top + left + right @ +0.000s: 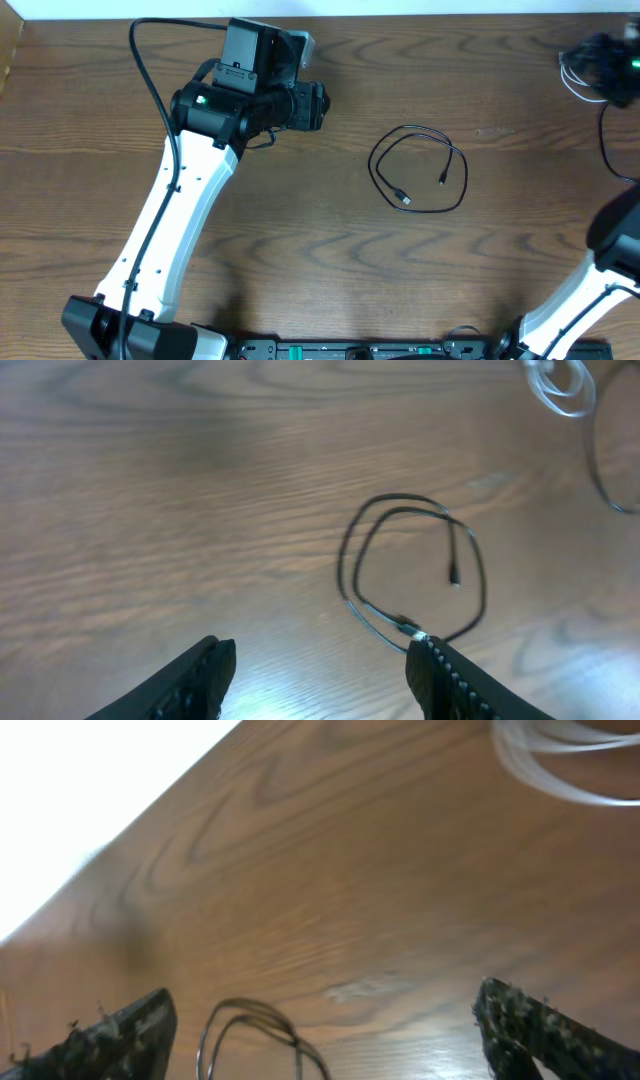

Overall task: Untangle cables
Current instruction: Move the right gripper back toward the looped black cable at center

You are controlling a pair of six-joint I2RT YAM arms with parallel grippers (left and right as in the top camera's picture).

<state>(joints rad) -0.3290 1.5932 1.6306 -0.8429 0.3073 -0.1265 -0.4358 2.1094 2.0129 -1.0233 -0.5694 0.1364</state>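
Soft, even light is falling on the table [330, 270], leaving only faint shadows; in the left wrist view pale glare is spreading over the wood near the bottom edge; in the right wrist view the upper left is blowing out white and the white cable [520, 765] is blurring.
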